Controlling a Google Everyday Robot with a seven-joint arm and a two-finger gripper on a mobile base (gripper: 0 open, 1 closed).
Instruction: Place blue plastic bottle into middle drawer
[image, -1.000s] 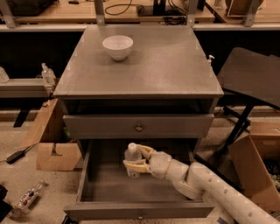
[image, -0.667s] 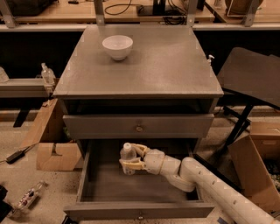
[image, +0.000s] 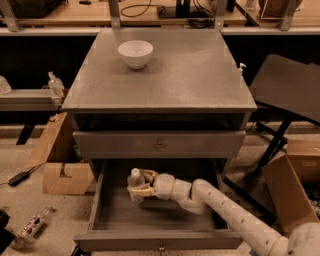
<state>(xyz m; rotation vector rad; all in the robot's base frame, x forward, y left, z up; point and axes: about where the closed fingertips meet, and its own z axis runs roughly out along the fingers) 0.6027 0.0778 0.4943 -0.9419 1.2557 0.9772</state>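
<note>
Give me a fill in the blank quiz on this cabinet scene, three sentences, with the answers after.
1. The white bowl sits on the ____ of the cabinet.
2. The gripper, inside the middle drawer, is shut on the blue plastic bottle, which stands ____.
3. The middle drawer is pulled ____, while the shallower drawer above it is closed.
Missing words: top; upright; open.
</note>
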